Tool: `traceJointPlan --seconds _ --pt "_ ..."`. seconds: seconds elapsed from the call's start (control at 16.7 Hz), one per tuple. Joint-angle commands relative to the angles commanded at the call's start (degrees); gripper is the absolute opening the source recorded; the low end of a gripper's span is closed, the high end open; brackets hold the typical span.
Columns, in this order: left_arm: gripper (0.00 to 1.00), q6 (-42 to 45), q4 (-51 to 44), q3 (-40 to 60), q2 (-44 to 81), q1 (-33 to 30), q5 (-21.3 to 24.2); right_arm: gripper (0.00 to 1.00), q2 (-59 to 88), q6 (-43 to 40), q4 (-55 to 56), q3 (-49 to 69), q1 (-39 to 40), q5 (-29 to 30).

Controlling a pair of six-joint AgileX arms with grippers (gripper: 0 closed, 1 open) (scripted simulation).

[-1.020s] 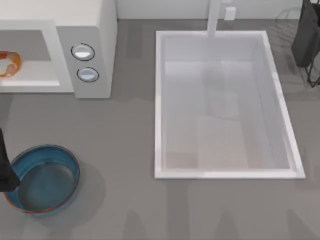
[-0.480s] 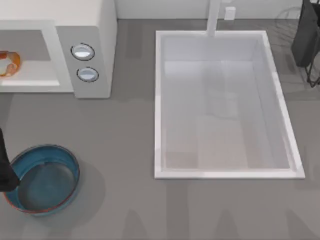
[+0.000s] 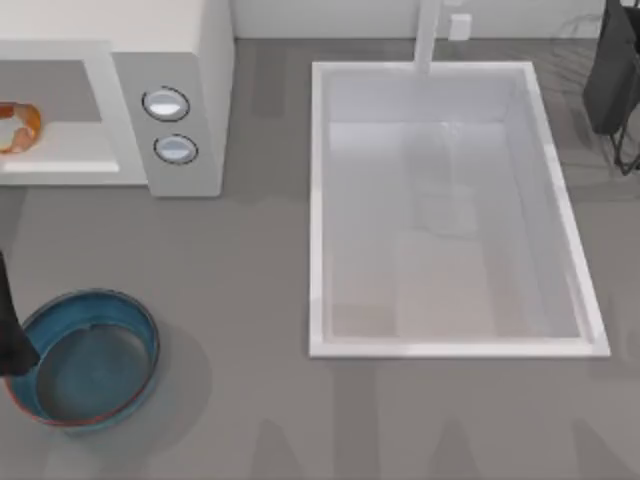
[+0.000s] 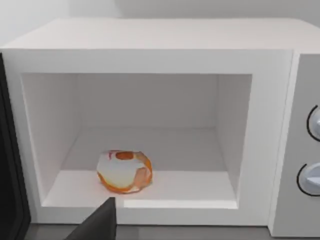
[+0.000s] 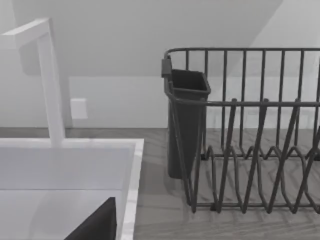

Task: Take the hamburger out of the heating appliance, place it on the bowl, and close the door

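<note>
We are looking down on a grey table [image 3: 240, 300] against a pale wall, with a big white sink [image 3: 445, 210] sitting at centre-right and its tap [image 3: 428, 35] rising at the far edge. At the far left the microwave [image 3: 190, 60] is standing with its cavity open, its two round knobs [image 3: 166, 104] facing up at us on the grey panel. The hamburger [image 3: 18, 127] is lying inside on the cavity floor; from the left wrist we are seeing it near the front lip, toward the side away from the knobs, with the dark door [image 4: 10, 165] swung wide beside it. The bowl [image 3: 88, 357] is sitting at the near left of the table, well apart from the microwave. Our left arm [image 3: 10, 330] is showing as a dark shape at the left edge, overlapping the bowl's rim; we cannot tell how its jaws are standing. Our right arm [image 3: 612, 70] is out of the top view, its wrist camera facing a dark wire dish rack [image 5: 250, 130] and a dark cutlery cup [image 5: 186, 120] beside the sink; its jaws we cannot tell either.
</note>
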Motion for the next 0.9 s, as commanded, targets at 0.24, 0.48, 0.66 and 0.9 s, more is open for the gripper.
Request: traceJointPlan --seconds 0.24,0.48,0.66,0.9 --pt "1.0 0.39 5.81 5.28 12.52 0.92 1.2 1.0 0.0 0.0 0.0 0.0 0.0 0.0" --pt "1.0 0.95 14.9 13.42 32.36 2.32 3.01 1.0 0.0 0.0 0.0 0.0 0.0 0.0" --pt "1.0 1.51 23.09 20.85 50.32 3.64 4.62 1.0 0.0 0.0 0.0 0.0 0.0 0.0" --pt "1.0 2.41 34.68 31.52 75.79 5.61 6.91 1.0 0.0 0.0 0.0 0.0 0.0 0.0"
